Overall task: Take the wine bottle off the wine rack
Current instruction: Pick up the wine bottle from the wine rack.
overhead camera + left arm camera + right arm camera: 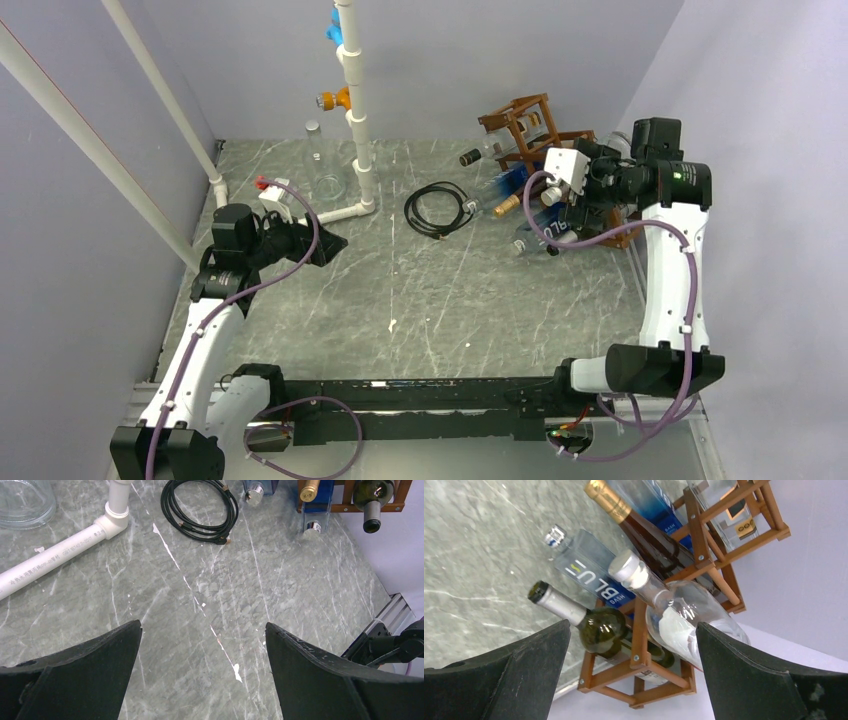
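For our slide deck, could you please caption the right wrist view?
Open right gripper faces the wine rack, dark green wine bottle and clear bottle nearest.

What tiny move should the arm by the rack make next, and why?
Probably ease the right gripper toward the neck of the dark green wine bottle: the jaws stand open and empty, and that bottle lies untouched in the wine rack.

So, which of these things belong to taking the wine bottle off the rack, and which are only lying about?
Job:
wine rack
dark green wine bottle, likely the one meant
right gripper, open, facing them

Lying about:
black cable
white pipe
glass jar
clear bottle
blue bottle
gold-topped bottle
left gripper, open, away from the rack
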